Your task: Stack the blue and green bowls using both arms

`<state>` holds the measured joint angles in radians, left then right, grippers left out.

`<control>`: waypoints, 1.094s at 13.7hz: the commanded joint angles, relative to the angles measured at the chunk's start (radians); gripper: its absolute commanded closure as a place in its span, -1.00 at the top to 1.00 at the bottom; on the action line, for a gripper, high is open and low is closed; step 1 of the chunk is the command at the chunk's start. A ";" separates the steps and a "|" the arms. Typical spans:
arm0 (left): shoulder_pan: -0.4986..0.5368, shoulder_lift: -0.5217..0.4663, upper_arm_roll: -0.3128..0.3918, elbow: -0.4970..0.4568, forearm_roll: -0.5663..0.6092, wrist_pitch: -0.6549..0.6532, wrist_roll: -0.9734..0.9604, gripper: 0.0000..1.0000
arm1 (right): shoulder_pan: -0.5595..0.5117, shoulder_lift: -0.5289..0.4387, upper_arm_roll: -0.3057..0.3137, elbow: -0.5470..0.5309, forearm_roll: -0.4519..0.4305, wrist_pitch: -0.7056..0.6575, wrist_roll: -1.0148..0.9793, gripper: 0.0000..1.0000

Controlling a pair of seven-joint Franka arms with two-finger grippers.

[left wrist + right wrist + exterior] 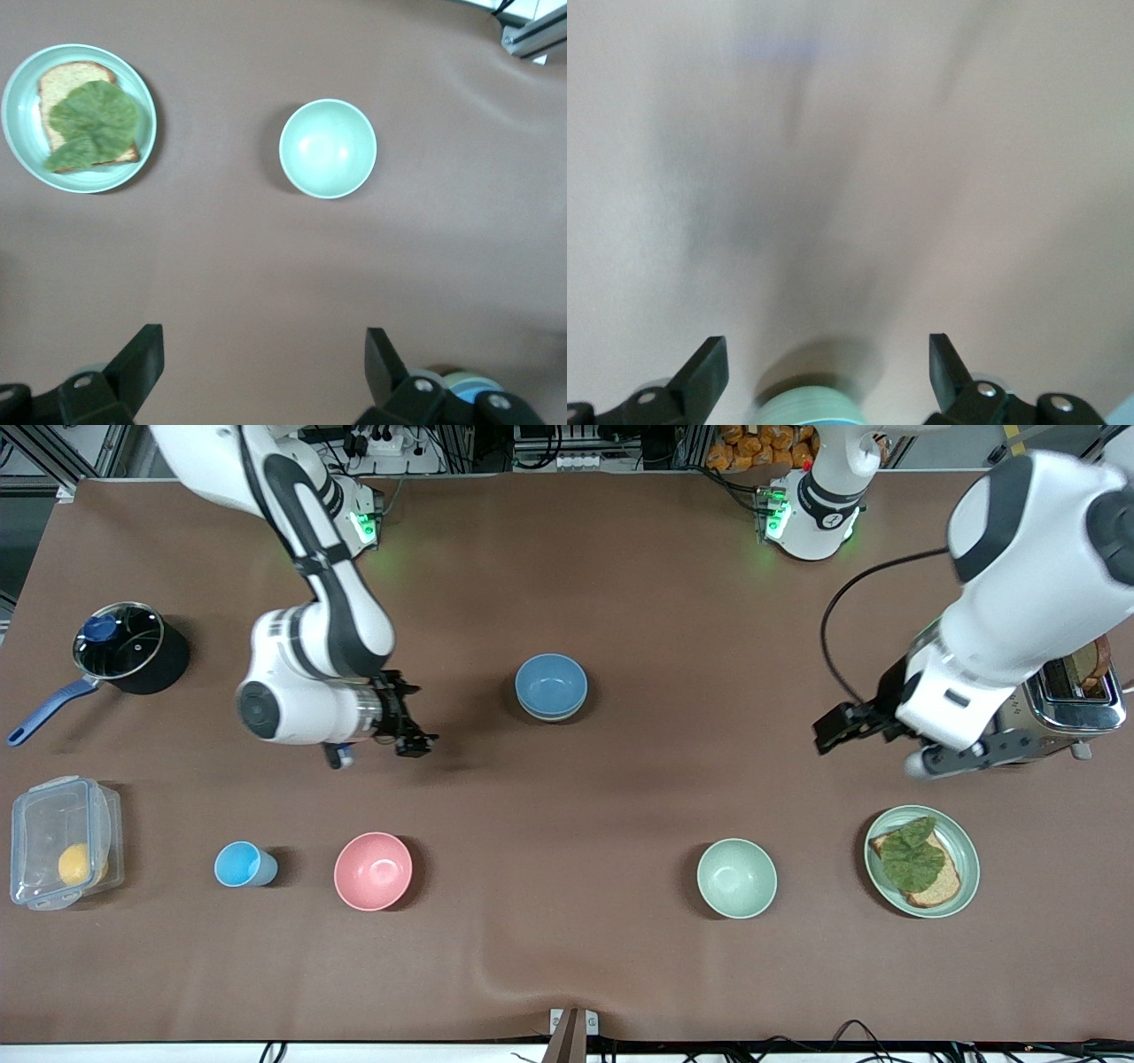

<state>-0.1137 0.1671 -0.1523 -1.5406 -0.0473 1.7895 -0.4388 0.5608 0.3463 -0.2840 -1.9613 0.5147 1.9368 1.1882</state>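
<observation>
Two bowls stacked mid-table: blue bowl (551, 683) nested in green bowl (555, 713). Right gripper (409, 724) up over bare cloth beside the stack, toward the right arm's end, fingers apart, empty. Left gripper (839, 726) aloft beside toaster (1076, 691), fingers apart, empty.

A brown cloth covers the counter (567, 957), rippled near the front camera's edge. Aluminium framing (80, 447), power strips (381, 441) and cables line the robots' edge.
</observation>
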 commanded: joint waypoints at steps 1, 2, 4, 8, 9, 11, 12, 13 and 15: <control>0.009 -0.058 -0.021 -0.029 0.065 -0.054 0.044 1.00 | -0.039 -0.020 -0.049 0.068 -0.085 -0.148 -0.091 1.00; 0.005 -0.067 -0.023 -0.038 0.073 -0.070 0.061 1.00 | -0.053 -0.029 -0.081 0.085 -0.096 -0.197 -0.154 1.00; -0.006 -0.122 -0.010 -0.094 0.079 -0.097 0.136 1.00 | -0.056 -0.049 -0.163 0.116 -0.119 -0.275 -0.292 1.00; -0.011 -0.172 0.061 -0.103 0.086 -0.162 0.282 1.00 | -0.123 -0.049 -0.241 0.200 -0.205 -0.409 -0.521 1.00; -0.011 -0.167 0.082 -0.075 0.086 -0.173 0.360 1.00 | -0.152 -0.049 -0.239 0.229 -0.253 -0.439 -0.568 1.00; 0.002 -0.170 0.085 -0.058 0.086 -0.192 0.388 1.00 | -0.205 -0.047 -0.244 0.289 -0.303 -0.484 -0.721 1.00; 0.003 -0.169 0.088 -0.029 0.098 -0.226 0.390 1.00 | -0.216 -0.044 -0.245 0.306 -0.318 -0.496 -0.795 1.00; -0.012 -0.161 0.097 0.011 0.130 -0.272 0.399 1.00 | -0.241 -0.043 -0.248 0.321 -0.346 -0.495 -0.858 1.00; -0.056 -0.159 0.134 0.060 0.144 -0.329 0.400 1.00 | -0.300 -0.058 -0.238 0.349 -0.354 -0.498 -0.918 1.00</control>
<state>-0.1285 0.0011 -0.0488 -1.5426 0.0677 1.5230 -0.0591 0.3135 0.3039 -0.5415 -1.6477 0.1877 1.4615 0.3315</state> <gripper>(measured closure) 0.000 0.000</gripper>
